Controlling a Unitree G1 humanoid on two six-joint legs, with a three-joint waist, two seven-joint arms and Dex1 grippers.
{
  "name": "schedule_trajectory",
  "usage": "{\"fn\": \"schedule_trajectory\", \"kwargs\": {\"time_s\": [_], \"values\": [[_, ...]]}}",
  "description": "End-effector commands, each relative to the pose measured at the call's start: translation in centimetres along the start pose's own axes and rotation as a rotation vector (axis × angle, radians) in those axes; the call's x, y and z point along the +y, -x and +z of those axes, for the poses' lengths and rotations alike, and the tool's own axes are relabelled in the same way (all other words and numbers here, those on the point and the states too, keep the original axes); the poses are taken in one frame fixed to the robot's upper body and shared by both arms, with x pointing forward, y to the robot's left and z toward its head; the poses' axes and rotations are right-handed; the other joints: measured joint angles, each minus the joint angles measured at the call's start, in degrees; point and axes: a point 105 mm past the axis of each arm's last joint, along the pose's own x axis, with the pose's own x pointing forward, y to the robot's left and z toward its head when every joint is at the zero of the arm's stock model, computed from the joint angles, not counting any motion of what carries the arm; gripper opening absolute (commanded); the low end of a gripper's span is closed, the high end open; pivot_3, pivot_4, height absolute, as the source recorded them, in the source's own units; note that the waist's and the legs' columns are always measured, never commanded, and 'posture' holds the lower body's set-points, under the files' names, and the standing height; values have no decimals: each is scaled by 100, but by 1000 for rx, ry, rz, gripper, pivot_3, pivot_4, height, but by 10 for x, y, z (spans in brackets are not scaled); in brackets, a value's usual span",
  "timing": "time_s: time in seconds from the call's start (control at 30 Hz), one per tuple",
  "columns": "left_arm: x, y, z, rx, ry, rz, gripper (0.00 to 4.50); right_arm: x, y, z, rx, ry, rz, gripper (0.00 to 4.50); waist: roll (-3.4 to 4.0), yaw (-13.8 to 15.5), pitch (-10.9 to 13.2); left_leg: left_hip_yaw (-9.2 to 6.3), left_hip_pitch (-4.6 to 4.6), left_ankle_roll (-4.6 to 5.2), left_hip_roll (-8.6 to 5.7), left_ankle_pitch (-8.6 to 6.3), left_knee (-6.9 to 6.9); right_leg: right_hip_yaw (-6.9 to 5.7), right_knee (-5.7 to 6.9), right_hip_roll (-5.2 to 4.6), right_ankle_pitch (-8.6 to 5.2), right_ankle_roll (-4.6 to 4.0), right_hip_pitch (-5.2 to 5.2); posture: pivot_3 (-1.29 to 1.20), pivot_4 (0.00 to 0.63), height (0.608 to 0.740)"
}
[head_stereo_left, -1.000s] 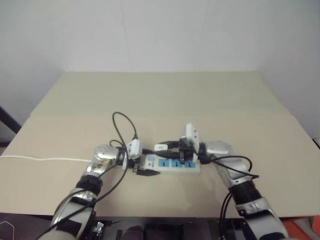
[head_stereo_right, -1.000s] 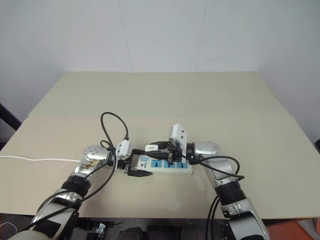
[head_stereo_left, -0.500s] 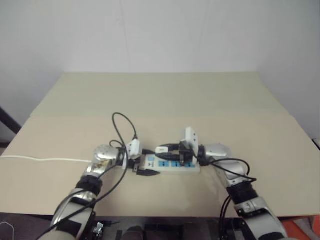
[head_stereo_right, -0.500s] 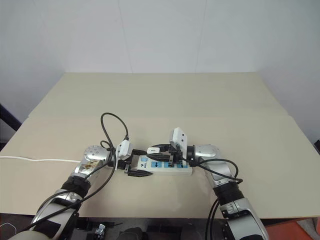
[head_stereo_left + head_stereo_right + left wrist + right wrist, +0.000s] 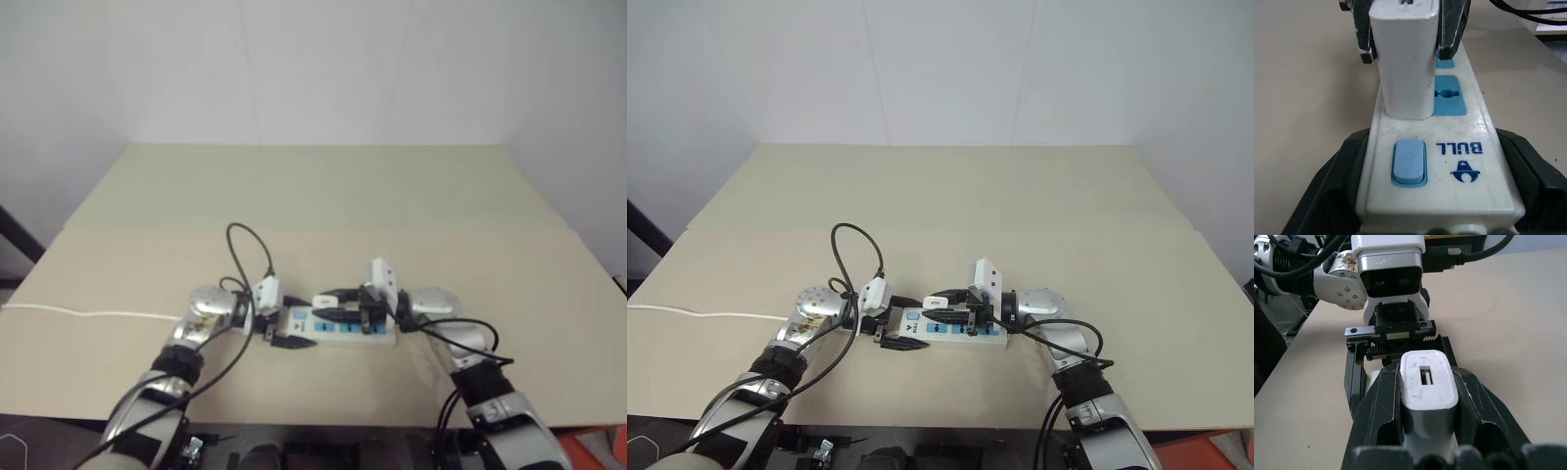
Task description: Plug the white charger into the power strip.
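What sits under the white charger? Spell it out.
The power strip lies directly under the white charger, whose base meets the strip beside the blue switch. The socket beneath and any prongs are covered.

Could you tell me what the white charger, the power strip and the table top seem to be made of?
White charger: apparently hard plastic, smooth satin, faintly scuffed. Power strip: glossy white moulded plastic showing soft reflections, with blue socket faces and printed lettering. Table top: matte beige, perhaps laminate or board; a seam crosses it, so the material stays uncertain.
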Motion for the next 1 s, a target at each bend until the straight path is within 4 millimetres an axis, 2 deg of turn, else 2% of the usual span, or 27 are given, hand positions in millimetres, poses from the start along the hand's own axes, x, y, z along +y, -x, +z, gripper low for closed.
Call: {"fn": "schedule_trajectory", "kwargs": {"time_s": [0.03,0.17,0.4,0.73,0.8,0.9,0.93,1.0], "values": [[-2,9,-8,56,1,-2,3304,15,23,-69,229,-191,-23,1121,-1,0,-2,0,3,0,0,0,0,0,0,0,0,0,1,0,150,740],[-2,10,-9,57,5,5,3304,27,27,-81,268,-192,1,1121,-6,2,-14,0,11,0,0,0,0,1,1,0,0,0,8,0,150,740],[-4,10,-10,58,8,4,3304,18,21,-70,246,-168,1,1121,-8,-3,-28,2,20,1,0,-1,-5,5,0,0,-1,0,12,0,150,740],[-5,6,-9,47,7,6,3304,13,7,-40,199,-92,60,4487,-20,-17,-34,5,24,1,6,-1,-8,8,2,5,-2,-2,10,0,150,740],[-4,6,-8,46,13,11,3304,10,6,-36,195,-64,50,4487,-20,-15,-34,5,23,1,6,-1,-10,8,1,5,-2,-2,8,0,150,740],[-4,7,-3,41,33,-10,4283,6,8,-26,180,-22,33,4500,-19,-16,-32,5,20,1,5,-1,-11,9,2,4,-2,-2,4,0,150,740],[-3,9,3,24,35,-10,4455,4,10,-18,167,-4,28,4500,-18,-14,-30,6,18,1,5,-1,-11,10,2,4,-2,-2,2,0,150,740],[-4,14,13,-1,30,-20,4455,1,15,-6,152,29,22,4500,-15,-11,-20,5,12,1,5,-1,-11,9,1,4,-2,-2,-1,0,150,740]]}}
